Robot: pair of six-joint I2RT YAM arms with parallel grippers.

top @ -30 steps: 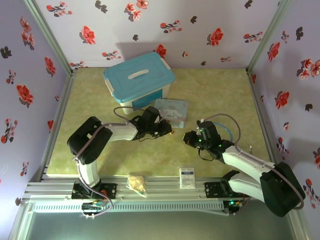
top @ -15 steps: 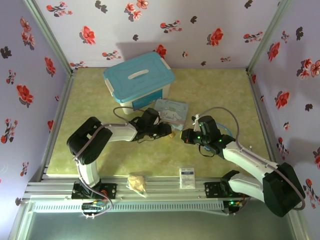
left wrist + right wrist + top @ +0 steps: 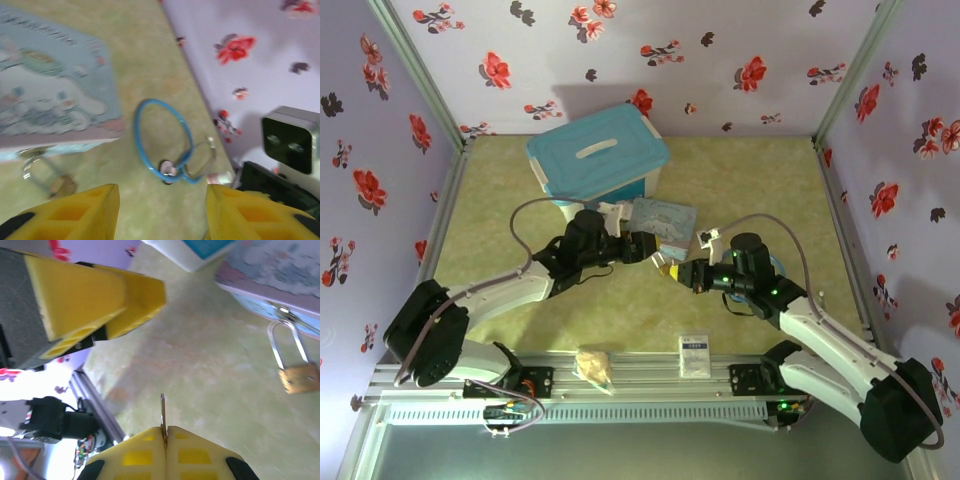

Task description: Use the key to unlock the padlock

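From the top view, your left hand [image 3: 642, 248] and right hand [image 3: 678, 272] nearly meet just in front of the pale blue tin [image 3: 663, 218] on the counter [image 3: 750, 180]. On your left wrist camera, the yellow fingers [image 3: 65, 212] stand wide apart with nothing between them. The padlock [image 3: 61, 186] shows blurred at the tin's edge, near a blue stethoscope [image 3: 165, 145]. On your right wrist camera, the right hand is pinched tight on the key [image 3: 162, 412], which sticks straight out from the fingertips. The padlock sits off to the right, apart from the key, its shackle reaching the tin.
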